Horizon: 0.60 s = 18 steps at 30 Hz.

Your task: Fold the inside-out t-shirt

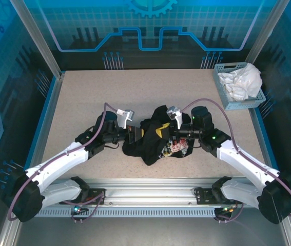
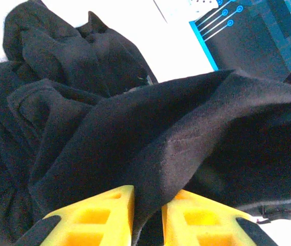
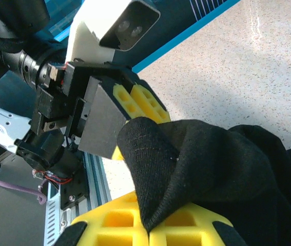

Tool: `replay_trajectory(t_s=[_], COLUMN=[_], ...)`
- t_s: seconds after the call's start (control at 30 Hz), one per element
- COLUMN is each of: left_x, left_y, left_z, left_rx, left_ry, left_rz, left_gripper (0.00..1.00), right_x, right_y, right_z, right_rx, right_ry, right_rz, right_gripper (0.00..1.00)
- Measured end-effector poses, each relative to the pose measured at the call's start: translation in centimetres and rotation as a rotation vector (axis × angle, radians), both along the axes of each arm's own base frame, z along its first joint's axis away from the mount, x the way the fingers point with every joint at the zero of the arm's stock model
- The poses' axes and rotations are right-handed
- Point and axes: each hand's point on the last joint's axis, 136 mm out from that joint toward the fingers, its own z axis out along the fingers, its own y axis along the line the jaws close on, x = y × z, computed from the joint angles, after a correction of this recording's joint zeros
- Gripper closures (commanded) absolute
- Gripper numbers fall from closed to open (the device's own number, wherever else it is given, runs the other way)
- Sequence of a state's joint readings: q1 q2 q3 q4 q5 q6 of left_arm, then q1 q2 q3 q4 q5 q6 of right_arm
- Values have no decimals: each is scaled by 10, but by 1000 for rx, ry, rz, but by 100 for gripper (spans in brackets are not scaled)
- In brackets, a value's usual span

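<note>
We see the black t-shirt (image 1: 153,148) bunched at the middle of the table (image 1: 83,92) (its red-and-white print (image 1: 176,148) faces up on the right). Our left gripper (image 2: 148,207) pinches a fold of it; our right gripper (image 3: 148,225) clamps another fold.

This looks like a robotics lab cell, perhaps a demo booth: a speckled table (image 1: 83,102) fenced by aluminium posts (image 1: 35,36), blue circuit-and-gear printed panels (image 1: 150,25) and a slotted mounting rail (image 1: 150,197).
</note>
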<state>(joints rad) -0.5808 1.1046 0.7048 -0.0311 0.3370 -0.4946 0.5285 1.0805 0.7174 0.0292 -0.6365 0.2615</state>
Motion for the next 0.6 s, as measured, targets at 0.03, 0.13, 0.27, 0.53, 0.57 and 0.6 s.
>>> replay_trajectory(t_s=[0.03, 0.13, 0.27, 0.53, 0.57, 0.6], left_x=[1, 3, 9, 33, 33, 33], left_y=[0, 0, 0, 13, 13, 13], left_z=[1, 4, 19, 112, 125, 135], left_rx=[-1, -2, -7, -64, -77, -82], left_ry=[-5, -18, -56, -324, -363, -397], left_rz=[2, 4, 9, 77, 76, 72], left_gripper=[87, 100, 100, 100, 100, 100], right_x=[0, -1, -4, -53, -56, -56], right_y=[0, -1, -1, 31, 32, 31], right_z=[0, 0, -5, -30, -30, -28], right_rx=[0, 0, -6, -98, -112, -120], right_ry=[-1, -1, 0, -18, -22, -31], right_rz=[0, 0, 12, 220, 233, 230], right_gripper=[100, 100, 92, 59, 57, 56])
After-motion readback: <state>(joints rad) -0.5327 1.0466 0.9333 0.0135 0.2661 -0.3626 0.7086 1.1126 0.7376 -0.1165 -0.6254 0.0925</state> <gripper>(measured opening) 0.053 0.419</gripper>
